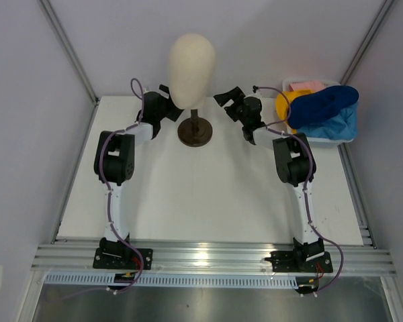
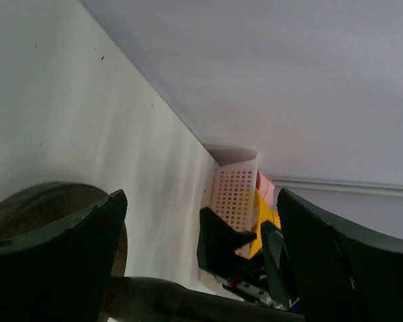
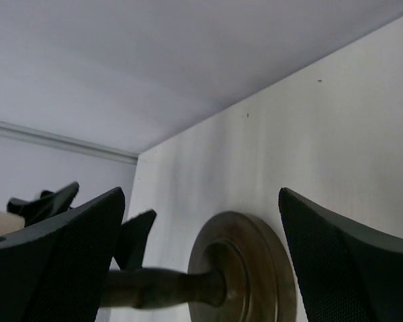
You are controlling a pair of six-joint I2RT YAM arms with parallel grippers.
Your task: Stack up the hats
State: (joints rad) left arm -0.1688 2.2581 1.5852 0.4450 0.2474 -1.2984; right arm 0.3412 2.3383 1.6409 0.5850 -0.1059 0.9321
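Two open grippers, left gripper [image 1: 169,94], right gripper [image 1: 227,96], one mannequin head [image 1: 193,62], four hats [image 1: 319,107]

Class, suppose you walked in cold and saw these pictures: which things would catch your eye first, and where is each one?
First, the cream mannequin head standing bare on its dark round base at the far middle of the table. Next, the bright heap of hats filling the white basket at the far right corner. Then the left gripper and right gripper, both open, flanking the head's stand.
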